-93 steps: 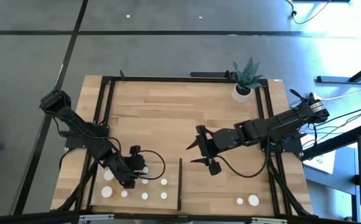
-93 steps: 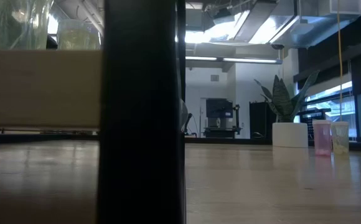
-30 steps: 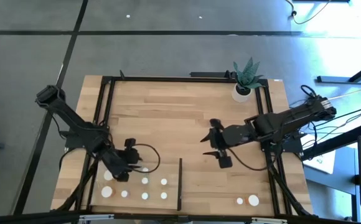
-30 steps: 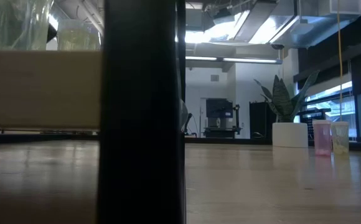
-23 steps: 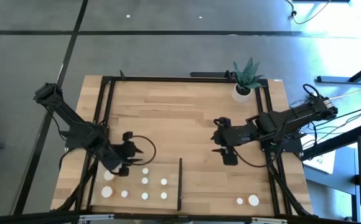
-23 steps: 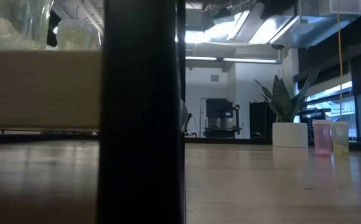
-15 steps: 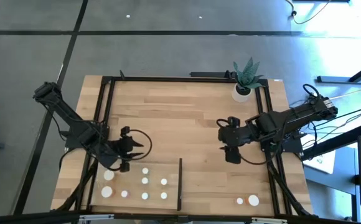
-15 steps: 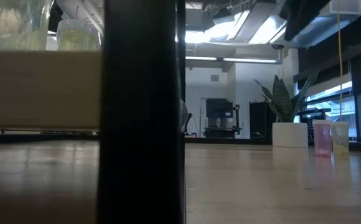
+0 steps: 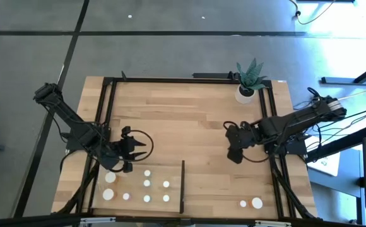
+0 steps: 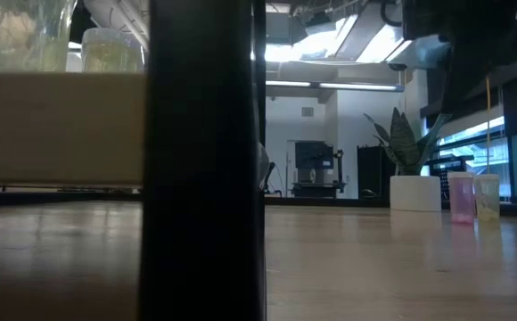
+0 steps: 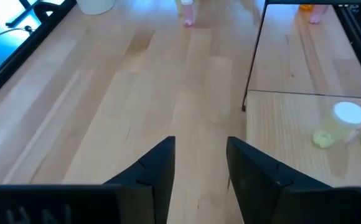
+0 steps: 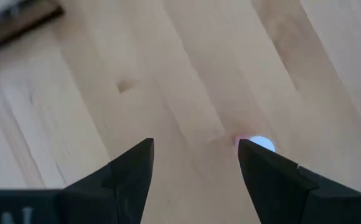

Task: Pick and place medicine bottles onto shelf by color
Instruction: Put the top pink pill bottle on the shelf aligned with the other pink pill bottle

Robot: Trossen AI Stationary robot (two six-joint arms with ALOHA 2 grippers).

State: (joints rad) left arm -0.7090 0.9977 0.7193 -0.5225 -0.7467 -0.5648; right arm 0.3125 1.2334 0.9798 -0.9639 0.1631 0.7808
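Note:
The shelf (image 9: 139,188), a pale panel with a black upright strip (image 9: 182,186), lies at the table's near left. Several white-capped medicine bottles (image 9: 147,183) stand on it, among them a green one (image 11: 347,122). Two more bottles (image 9: 250,203) stand on the table near its near right edge. My left gripper (image 9: 139,148) hovers open just beyond the shelf's far edge, with nothing between its fingers (image 11: 199,155). My right gripper (image 9: 233,153) hangs open over the table's right half, pointing steeply down. A pink bottle's white cap (image 12: 259,144) shows beside one finger, apart from it.
A white pot with a spiky green plant (image 9: 247,90) stands at the far right corner. Black frame rails (image 9: 107,113) run along the table's sides. In the low view the shelf's strip (image 10: 201,160) fills the foreground, and a pink and a green bottle (image 10: 472,196) stand right.
My left gripper has risen and drawn back from over the shelf's bottles toward the table's far edge, tipping up. My right gripper has moved toward the table's right edge and sunk, rolling and tipping steeply downward. Both have stayed open.

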